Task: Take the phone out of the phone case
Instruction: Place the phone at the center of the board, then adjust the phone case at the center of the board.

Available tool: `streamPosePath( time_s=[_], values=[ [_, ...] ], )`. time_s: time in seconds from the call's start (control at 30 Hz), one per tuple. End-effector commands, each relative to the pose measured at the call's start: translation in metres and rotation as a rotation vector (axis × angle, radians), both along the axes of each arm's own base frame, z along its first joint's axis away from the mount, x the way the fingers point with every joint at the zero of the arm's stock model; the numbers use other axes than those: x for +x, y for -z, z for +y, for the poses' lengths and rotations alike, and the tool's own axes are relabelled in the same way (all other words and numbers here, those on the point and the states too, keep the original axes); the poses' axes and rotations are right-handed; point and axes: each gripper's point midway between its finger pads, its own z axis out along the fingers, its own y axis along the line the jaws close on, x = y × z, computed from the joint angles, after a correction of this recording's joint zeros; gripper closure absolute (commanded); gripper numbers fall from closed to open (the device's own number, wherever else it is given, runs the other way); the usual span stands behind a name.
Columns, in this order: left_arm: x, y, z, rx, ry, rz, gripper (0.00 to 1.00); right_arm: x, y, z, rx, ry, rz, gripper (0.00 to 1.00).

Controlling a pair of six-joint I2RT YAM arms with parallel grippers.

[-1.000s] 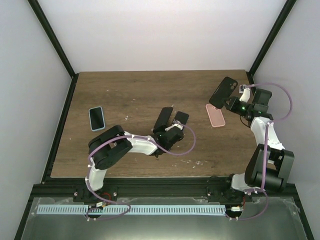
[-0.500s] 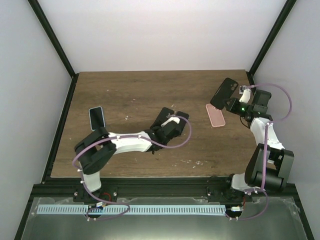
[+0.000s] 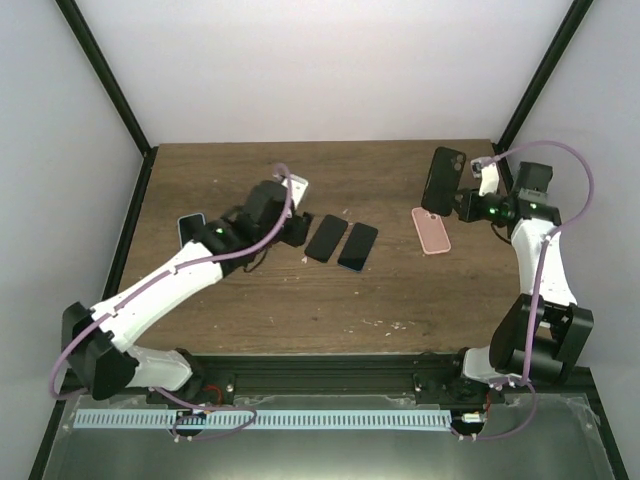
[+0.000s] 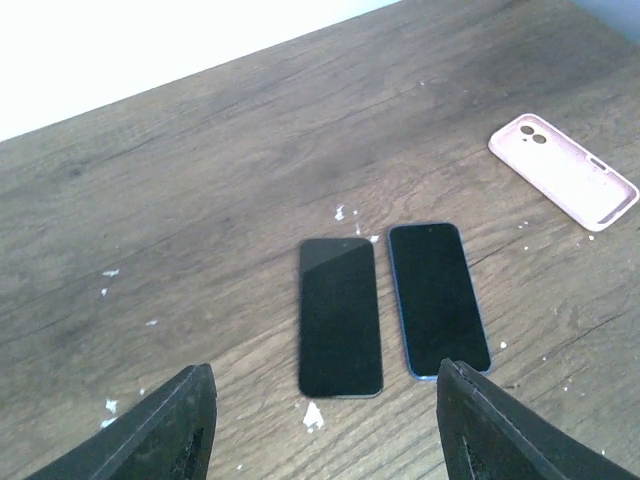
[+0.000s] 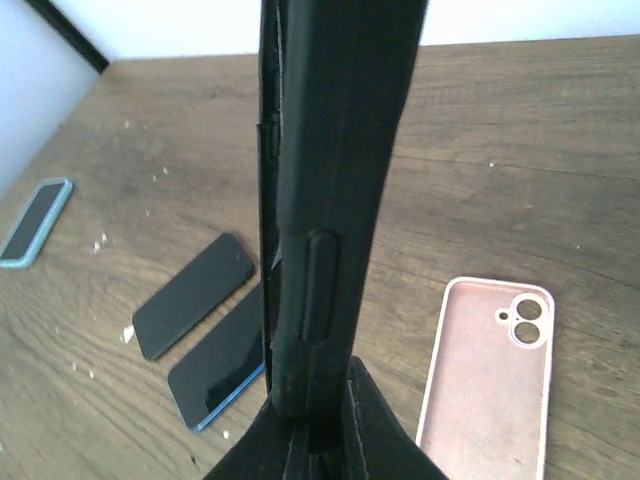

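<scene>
Two bare phones lie flat side by side mid-table: a black phone and a blue-edged phone. My left gripper hovers just left of them, open and holding nothing. My right gripper is shut on a black phone case, held upright above the table's right side. That case shows only its back and edge, so its inside is hidden. Another phone in a light blue case lies at the far left, partly behind my left arm.
An empty pink case lies open side up, below the held black case. Small white flecks dot the wooden table. Black frame rails run along both sides.
My left gripper opened and drew back to the left and away, leaving the black phone flat beside the blue-edged one. My right gripper turned the black case more upright.
</scene>
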Motion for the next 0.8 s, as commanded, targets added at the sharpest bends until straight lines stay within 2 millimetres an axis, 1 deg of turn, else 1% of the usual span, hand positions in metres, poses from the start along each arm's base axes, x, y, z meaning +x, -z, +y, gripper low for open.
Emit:
streamPosePath(
  time_s=[0.0,0.07,0.17,0.27,0.37,0.43,0.5,0.57,0.67,0.77],
  values=[
    [-0.02,0.014,0.024,-0.049,0.045,0.128,0.38,-0.03,0.021,0.005,-0.102,-0.124,0.115,0.99],
    [-0.017,0.017,0.039,-0.075,0.011,0.083,0.35,-0.039,0.032,0.007,-0.105,-0.152,0.172,0.99],
    [-0.014,0.031,0.058,-0.073,-0.022,0.055,0.34,-0.045,0.049,0.01,-0.097,-0.168,0.254,0.99],
    [-0.009,0.024,0.068,-0.04,-0.063,0.032,0.35,-0.04,0.074,0.018,-0.119,-0.171,0.353,0.99],
    [-0.011,0.024,0.067,-0.04,-0.053,0.034,0.36,-0.024,0.097,0.029,-0.143,-0.17,0.427,0.99],
    [-0.012,0.024,0.068,-0.042,-0.052,0.031,0.36,-0.008,0.105,0.038,-0.145,-0.176,0.444,0.99],
    [-0.012,0.024,0.069,-0.041,-0.052,0.027,0.37,0.012,0.114,0.041,-0.161,-0.155,0.458,0.99],
    [-0.012,0.024,0.068,-0.048,-0.056,0.031,0.37,0.032,0.127,0.035,-0.195,-0.106,0.489,0.99],
    [-0.014,0.03,0.065,-0.054,-0.04,0.053,0.37,0.057,0.151,0.012,-0.281,-0.012,0.56,0.99],
    [-0.014,0.032,0.061,-0.054,-0.029,0.071,0.38,0.064,0.165,-0.008,-0.355,0.039,0.58,0.99]
  ],
)
